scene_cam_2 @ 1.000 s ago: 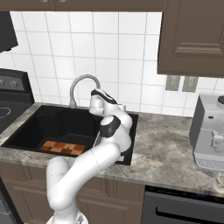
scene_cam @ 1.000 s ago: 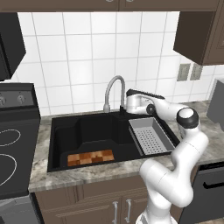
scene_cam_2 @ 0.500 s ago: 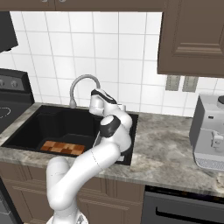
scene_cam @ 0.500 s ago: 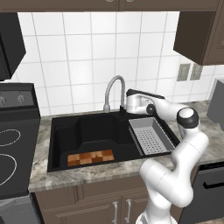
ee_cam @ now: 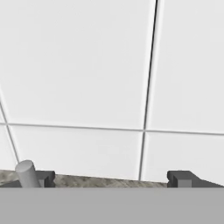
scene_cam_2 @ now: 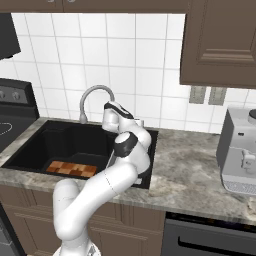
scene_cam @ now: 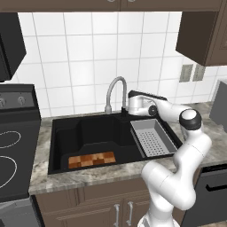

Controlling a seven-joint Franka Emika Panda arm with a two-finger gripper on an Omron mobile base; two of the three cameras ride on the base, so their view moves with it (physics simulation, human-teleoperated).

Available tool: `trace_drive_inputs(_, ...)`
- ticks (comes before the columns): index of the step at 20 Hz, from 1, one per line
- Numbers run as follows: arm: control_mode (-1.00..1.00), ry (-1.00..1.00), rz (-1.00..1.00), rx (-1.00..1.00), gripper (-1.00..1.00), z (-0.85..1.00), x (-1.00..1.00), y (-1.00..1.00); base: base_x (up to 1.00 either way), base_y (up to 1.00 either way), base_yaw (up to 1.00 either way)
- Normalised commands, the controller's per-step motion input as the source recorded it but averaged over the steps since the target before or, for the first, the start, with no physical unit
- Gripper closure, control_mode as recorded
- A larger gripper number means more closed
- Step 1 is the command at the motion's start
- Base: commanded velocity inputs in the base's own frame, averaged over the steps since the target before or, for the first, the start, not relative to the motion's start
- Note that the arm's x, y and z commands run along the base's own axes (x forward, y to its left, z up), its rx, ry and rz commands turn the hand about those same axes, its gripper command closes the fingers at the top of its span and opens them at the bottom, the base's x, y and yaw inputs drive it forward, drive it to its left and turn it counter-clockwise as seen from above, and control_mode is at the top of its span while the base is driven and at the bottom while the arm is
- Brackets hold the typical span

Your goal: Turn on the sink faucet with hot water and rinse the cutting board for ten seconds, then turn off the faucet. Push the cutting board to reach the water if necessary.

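Note:
The black sink (scene_cam: 60,146) holds the checkered wooden cutting board (scene_cam: 91,159) flat on its front floor, also visible from the right (scene_cam_2: 71,168). The grey gooseneck faucet (scene_cam: 116,86) arches over the back rim, its spout (scene_cam_2: 92,95) curving left. No water is in view. My gripper (scene_cam: 127,106) sits just right of the faucet base, level with the counter and facing the tiled wall (ee_cam: 87,78). It is open with nothing between its fingertips (ee_cam: 181,178). A short grey cylinder (ee_cam: 27,173) stands against the left fingertip in the hand view.
A grey perforated tray (scene_cam: 151,138) rests in the sink's right end, below my forearm. A black stove (scene_cam: 13,146) borders the counter on the left. A grey coffee machine (scene_cam_2: 240,155) stands on the granite counter (scene_cam_2: 190,165) at right. Dark cabinets hang overhead.

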Motion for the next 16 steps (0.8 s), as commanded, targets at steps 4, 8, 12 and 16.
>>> trace_drive_inputs(4, -1.00, 0.00, 0.00, 0.00, -1.00, 0.00, -0.20, -0.14, 0.00, 0.00, 0.00)
trace_drive_inputs(8, -1.00, 0.00, 0.00, 0.00, -1.00, 0.00, -0.22, -0.13, 0.00, 0.00, 0.00)
trace_drive_inputs(12, -1.00, 0.01, 0.00, 0.00, -1.00, 0.00, -0.29, -0.11, 0.00, 0.00, 0.00)
trace_drive_inputs(16, -1.00, 0.02, 0.00, 0.00, -1.00, 0.00, -0.31, -0.11, 0.00, 0.00, 0.00)
